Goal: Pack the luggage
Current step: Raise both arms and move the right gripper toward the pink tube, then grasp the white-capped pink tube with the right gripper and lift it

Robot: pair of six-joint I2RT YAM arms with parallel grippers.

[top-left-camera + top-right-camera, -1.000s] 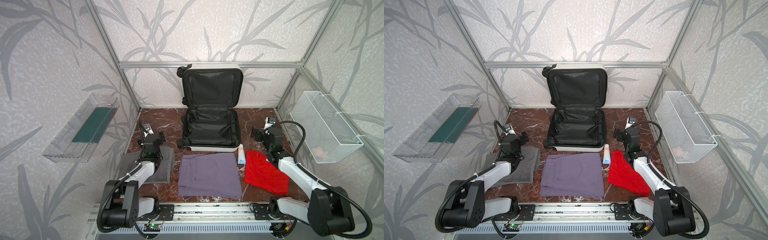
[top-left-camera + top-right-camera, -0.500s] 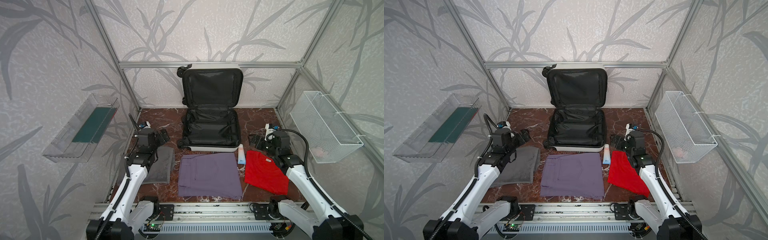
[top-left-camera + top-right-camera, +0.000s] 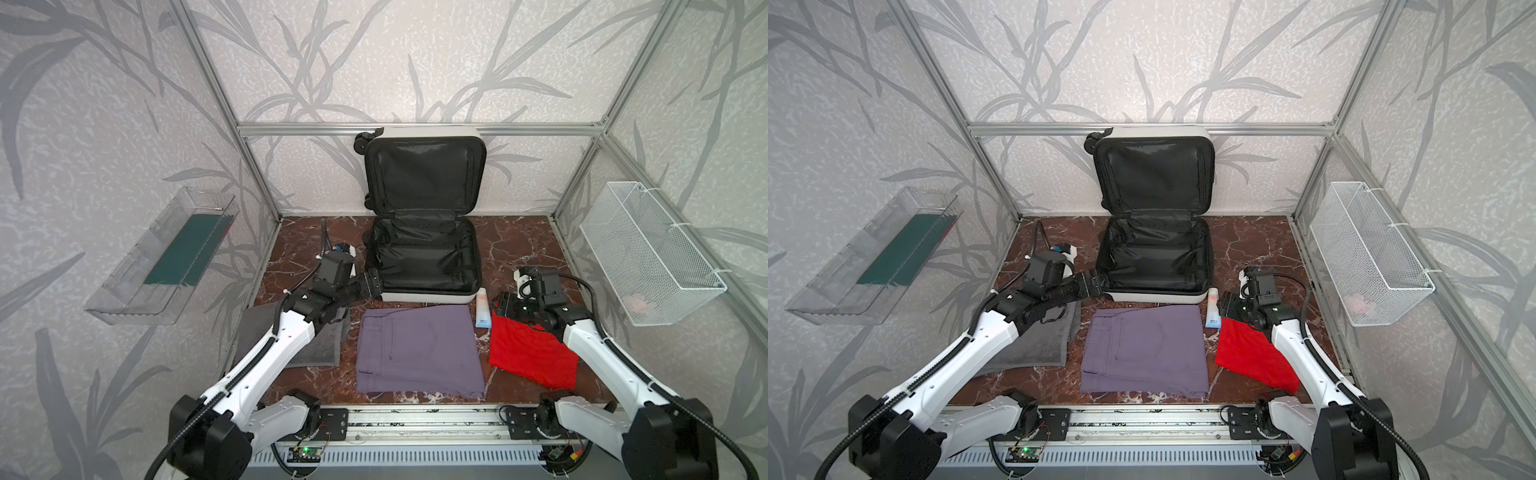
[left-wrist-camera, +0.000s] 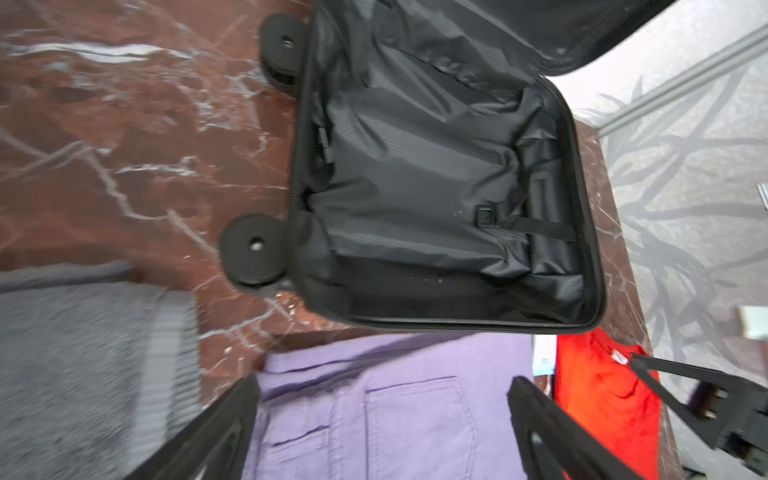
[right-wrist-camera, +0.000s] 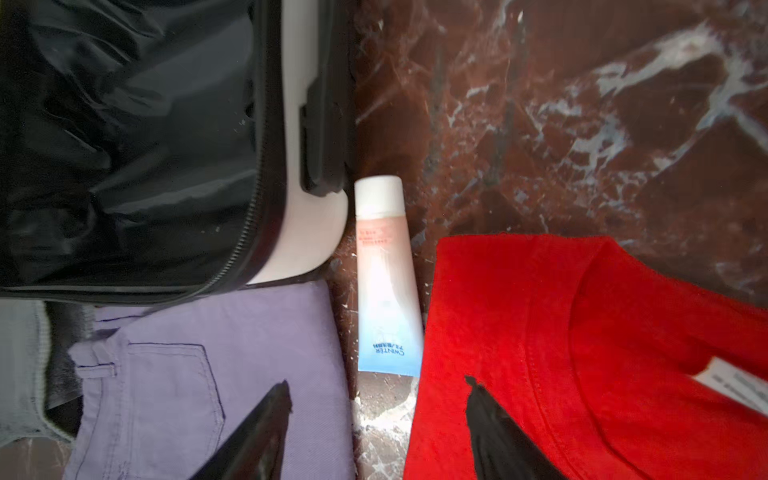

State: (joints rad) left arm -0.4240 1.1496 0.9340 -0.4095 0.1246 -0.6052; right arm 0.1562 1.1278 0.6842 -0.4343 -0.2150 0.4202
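Observation:
The luggage lies open at the back centre, its black-lined lid leaning on the wall. In front of it lie folded purple trousers, a red shirt and between them a white-and-blue tube. A grey towel is at the left. My left gripper is open by the luggage's near left corner, over the trousers' edge. My right gripper is open and empty, just short of the tube's blue end.
A clear plastic tray holding a dark green item hangs on the left wall. A white wire basket hangs on the right wall. Aluminium frame posts stand at the back corners, and the arms' base rail runs along the front.
My left gripper has swung right from above the towel to the luggage's corner. My right gripper has come forward to the shirt's collar edge beside the tube, and its jaws have narrowed.

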